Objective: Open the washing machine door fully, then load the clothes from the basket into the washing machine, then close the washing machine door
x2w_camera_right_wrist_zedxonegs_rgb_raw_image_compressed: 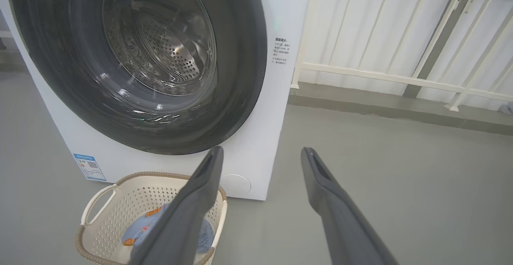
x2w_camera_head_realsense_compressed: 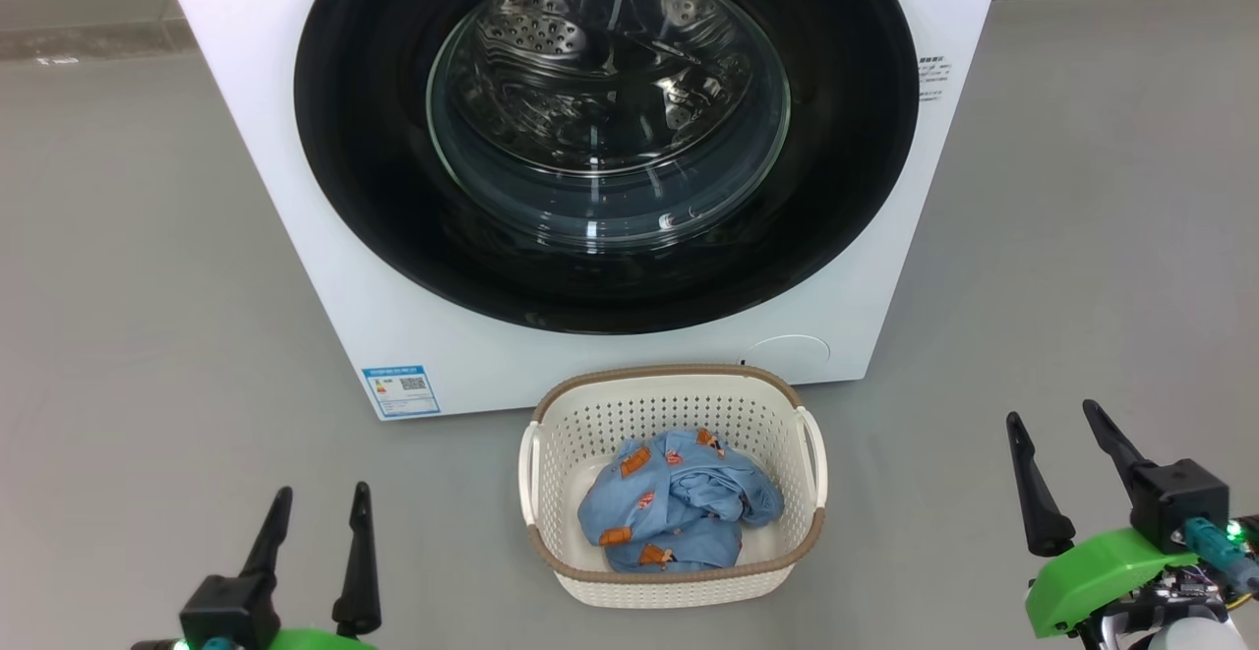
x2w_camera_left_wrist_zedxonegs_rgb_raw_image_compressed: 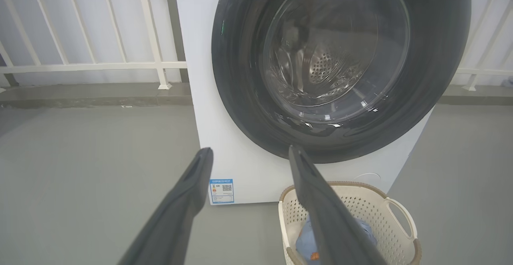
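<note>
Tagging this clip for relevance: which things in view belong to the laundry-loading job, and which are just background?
Part of the job:
washing machine door, shut
washing machine
basket
clothes, lying in the basket
left gripper and right gripper, both open and empty

Just there:
blue label sticker
round white flap
white railing
grey floor
</note>
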Available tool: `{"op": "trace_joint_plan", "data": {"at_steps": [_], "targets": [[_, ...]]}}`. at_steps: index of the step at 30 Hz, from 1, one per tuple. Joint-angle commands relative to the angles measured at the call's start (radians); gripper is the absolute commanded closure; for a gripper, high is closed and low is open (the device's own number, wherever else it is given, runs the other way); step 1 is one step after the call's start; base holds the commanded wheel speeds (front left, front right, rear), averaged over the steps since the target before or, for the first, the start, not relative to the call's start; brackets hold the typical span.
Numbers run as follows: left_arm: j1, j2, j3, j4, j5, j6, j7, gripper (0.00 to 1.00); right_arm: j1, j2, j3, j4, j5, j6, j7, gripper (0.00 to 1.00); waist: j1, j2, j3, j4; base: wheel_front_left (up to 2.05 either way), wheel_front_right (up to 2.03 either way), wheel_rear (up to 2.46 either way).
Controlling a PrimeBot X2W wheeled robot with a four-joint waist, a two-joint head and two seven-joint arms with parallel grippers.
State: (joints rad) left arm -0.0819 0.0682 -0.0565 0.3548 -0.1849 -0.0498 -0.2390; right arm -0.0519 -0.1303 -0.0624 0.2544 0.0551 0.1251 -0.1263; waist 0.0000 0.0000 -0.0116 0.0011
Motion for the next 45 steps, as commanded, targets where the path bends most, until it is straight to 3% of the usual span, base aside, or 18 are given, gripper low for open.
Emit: {"op": "trace_joint_plan", "data": {"at_steps": [1,35,45], "targets": [[-0.050,0.010,0.033,-0.013,0.033,0.010,-0.016,0.00,-0.022,-0.019,0.020,-0.029,-0.036,0.005,-0.016,0.00,0.0000,0.0000,-0.001,0.000,0.00,0.00,0.00],[-0.062,0.002,0.045,0.020,0.073,0.016,-0.023,0.00,-0.011,-0.005,-0.005,-0.016,-0.016,0.006,-0.029,0.00,0.0000,0.0000,-0.009,0.008,0.00,0.01,-0.01],[-0.068,0.001,0.047,0.024,0.080,0.016,-0.023,0.00,-0.014,-0.006,-0.005,-0.016,-0.009,0.006,-0.032,0.00,0.0000,0.0000,-0.009,0.007,0.54,0.54,-1.07]]}}
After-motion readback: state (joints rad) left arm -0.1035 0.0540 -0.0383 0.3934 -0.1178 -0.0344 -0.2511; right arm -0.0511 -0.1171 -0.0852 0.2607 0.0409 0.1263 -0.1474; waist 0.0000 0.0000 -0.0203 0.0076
